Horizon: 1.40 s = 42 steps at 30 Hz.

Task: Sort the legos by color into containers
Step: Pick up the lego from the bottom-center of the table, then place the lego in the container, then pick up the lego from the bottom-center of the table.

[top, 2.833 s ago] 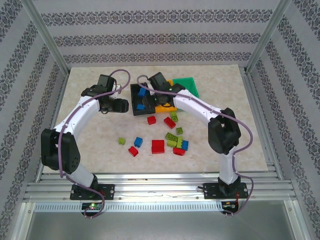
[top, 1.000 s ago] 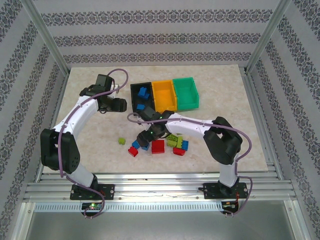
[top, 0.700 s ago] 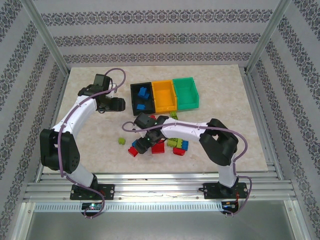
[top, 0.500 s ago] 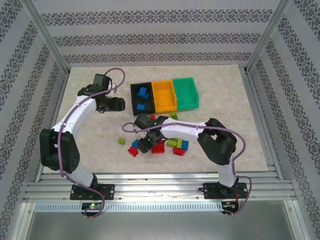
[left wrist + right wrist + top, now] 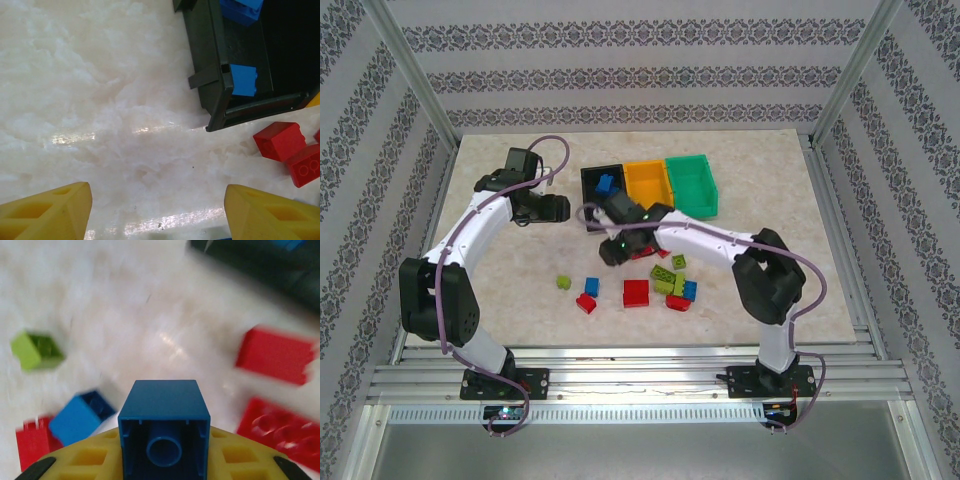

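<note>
My right gripper (image 5: 164, 442) is shut on a dark blue lego (image 5: 164, 415), held a little above the table. In the top view the right gripper (image 5: 610, 250) hangs just in front of the black bin (image 5: 590, 180), which holds a blue brick (image 5: 605, 183). The orange-yellow bin (image 5: 648, 186) and the green bin (image 5: 692, 186) adjoin it. Loose legos lie below: a lime one (image 5: 36, 350), a light blue one (image 5: 80, 415) and red ones (image 5: 275, 355). My left gripper (image 5: 157, 212) is open over bare table left of the black bin (image 5: 207, 75).
More bricks lie in the front middle of the table: a large red one (image 5: 636, 292), lime ones (image 5: 665, 280), a blue one (image 5: 690, 290) and a lone lime one (image 5: 563, 283). Two red bricks (image 5: 280, 141) sit by the black bin's corner. Patterned walls and metal posts ring the table.
My right gripper swung from the bins down into the brick pile, then rose back toward the black bin with a blue brick in it. The left arm barely moved.
</note>
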Motion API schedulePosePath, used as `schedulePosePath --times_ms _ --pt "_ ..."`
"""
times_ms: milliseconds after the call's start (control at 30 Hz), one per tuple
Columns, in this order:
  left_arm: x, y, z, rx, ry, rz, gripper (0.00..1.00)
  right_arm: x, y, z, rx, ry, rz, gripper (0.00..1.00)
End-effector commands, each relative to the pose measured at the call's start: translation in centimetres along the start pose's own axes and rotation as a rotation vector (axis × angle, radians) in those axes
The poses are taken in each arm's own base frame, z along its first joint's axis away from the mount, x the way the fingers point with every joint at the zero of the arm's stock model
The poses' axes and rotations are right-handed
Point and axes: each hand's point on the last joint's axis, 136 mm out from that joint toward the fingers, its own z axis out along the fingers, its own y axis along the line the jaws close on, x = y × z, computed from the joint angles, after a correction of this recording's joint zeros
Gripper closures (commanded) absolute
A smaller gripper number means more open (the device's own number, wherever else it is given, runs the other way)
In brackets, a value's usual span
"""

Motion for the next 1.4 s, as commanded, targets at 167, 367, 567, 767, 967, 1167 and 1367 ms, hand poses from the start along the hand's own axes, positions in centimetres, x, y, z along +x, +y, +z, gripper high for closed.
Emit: schedulePosePath --times_ms 167,367,567,767,967,1167,1367 --pt "-0.2 1.0 0.0 0.002 -0.009 -0.051 0.29 -11.0 -4.3 -1.6 -0.021 -0.225 0.171 0.50" --pt "-0.3 1.3 -0.6 -0.016 -0.027 -0.043 0.29 -10.9 -3.3 -1.3 -0.065 -0.206 0.177 0.38" --pt "-0.5 1.0 -0.8 0.001 -0.037 -0.049 0.29 -4.4 -0.2 -1.2 -0.106 -0.102 0.099 0.39" --pt "-0.6 1.1 -0.8 0.018 -0.038 -0.064 0.29 2.7 3.3 -0.2 -0.117 0.030 0.048 0.38" --pt "-0.8 1.5 -1.0 0.020 -0.046 -0.081 0.29 5.8 6.0 2.3 -0.140 0.118 0.028 0.33" --pt "-0.7 1.7 -1.0 0.013 -0.044 -0.085 0.29 5.9 7.9 3.8 -0.168 0.133 0.042 0.30" --pt "-0.9 2.1 -1.1 0.016 -0.046 -0.101 0.29 5.9 8.4 5.6 -0.159 0.160 0.083 0.24"
